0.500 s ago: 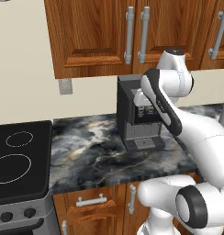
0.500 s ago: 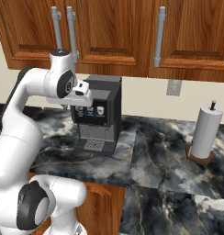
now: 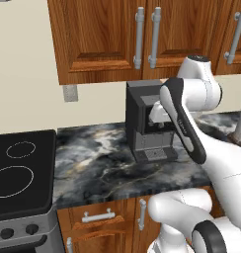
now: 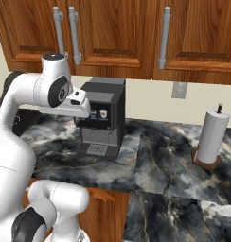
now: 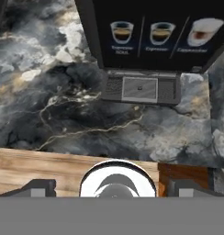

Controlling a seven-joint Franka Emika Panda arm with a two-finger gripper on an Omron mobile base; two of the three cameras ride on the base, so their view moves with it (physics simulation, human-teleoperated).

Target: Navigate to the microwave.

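Arm: folded in front of the coffee machine [image 3: 148, 123], with the hand hanging at the height of the machine's front panel, above the table [image 3: 98, 163].
Fingers [image 5: 111, 189]: two dark tips are showing at the bottom of the hand view, one on each side and well apart, with nothing lying between them; they are holding nothing.
Coffee machine: a tall black box standing upright on the table against the wall, under the wooden cabinets [image 4: 117, 33]; in the hand view its front is showing three drink pictures, with the grey drip tray [image 5: 140, 88] below them.
Table: dark marbled stone, running along the wall, with wooden drawers [image 3: 98, 217] beneath its front edge.
Stove [image 3: 19, 173]: a black cooktop with ring marks, sitting just beside the table's left end in the left base view, with knobs on its grey front.
Paper towel roll [image 4: 212, 134]: standing upright on a brown base toward the right of the right base view, well apart from the coffee machine.
Wall outlet [image 4: 179, 90]: sitting on the cream wall between the coffee machine and the roll.
Microwave: I cannot tell where it is from these views.
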